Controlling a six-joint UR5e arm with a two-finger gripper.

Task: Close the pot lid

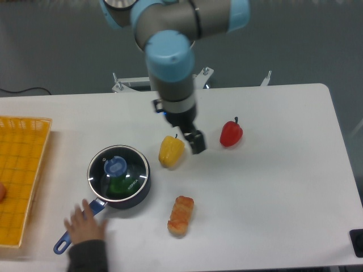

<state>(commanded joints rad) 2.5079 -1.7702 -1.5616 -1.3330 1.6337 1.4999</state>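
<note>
Your two-finger gripper (198, 143) hangs above the table between the yellow bell pepper (171, 151) and the red bell pepper (231, 134), holding nothing; whether its fingers are open or drawn together you cannot really tell from this angle. The round glass lid with the blue centre knob (116, 167) lies well off to the left in the picture, apparently seated flat on the small dark saucepan (139, 194), whose long blue handle (76, 229) runs down-left under a person's hand (85, 225).
</note>
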